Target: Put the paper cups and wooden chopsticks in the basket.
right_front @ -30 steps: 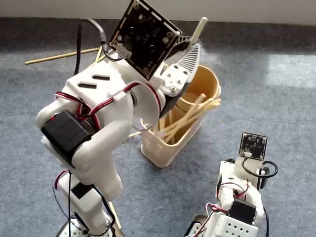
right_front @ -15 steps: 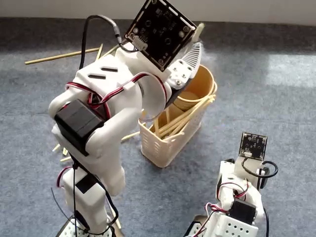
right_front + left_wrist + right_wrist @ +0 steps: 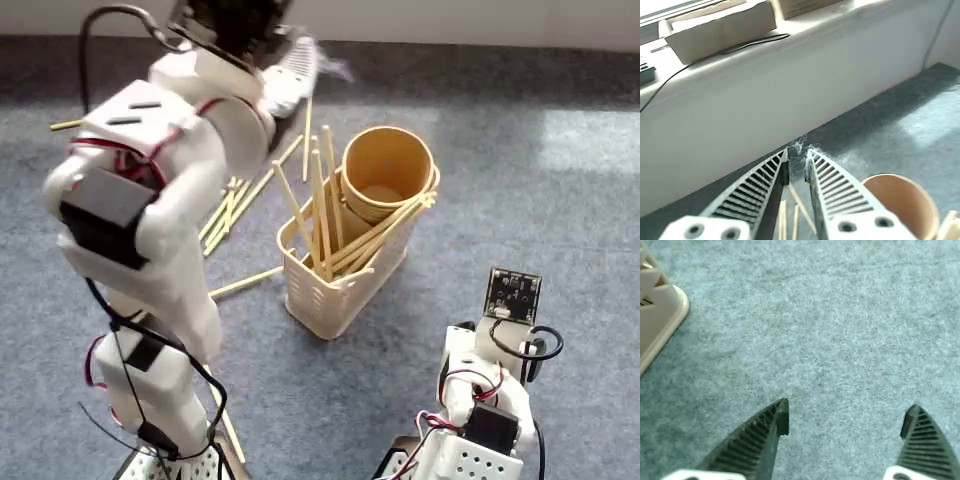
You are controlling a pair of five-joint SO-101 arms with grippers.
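- My right claw (image 3: 847,417) hung low over the grey carpet (image 3: 850,315) at the near end of the scene. Its jaws were spread wide with nothing between them.
- My right arm (image 3: 490,400) sat folded close to its base, just this side of the basket (image 3: 330,300). A corner of that basket (image 3: 660,325) stood off to one side of the right claw, apart from it.
- The basket stood upright on the carpet. A bunch of wooden chopsticks (image 3: 325,215) leaned inside it, their ends poking above the rim.
- A stack of nested paper cups (image 3: 387,175) stood mouth up in the far end of the basket, with a few chopsticks resting against its rim.
- Beside the basket, one chopstick (image 3: 245,283) lay flat on the carpet with its end close to the wall of the basket.
- Farther back, more loose chopsticks (image 3: 250,195) lay scattered on the carpet, outside the basket.
- My left claw (image 3: 300,60) was raised beyond the basket, toward the white wall (image 3: 765,100).
- The left claw's jaws were only narrowly parted, and the thin slit between them held nothing.
- The top cup's rim (image 3: 897,200) showed below the left claw.
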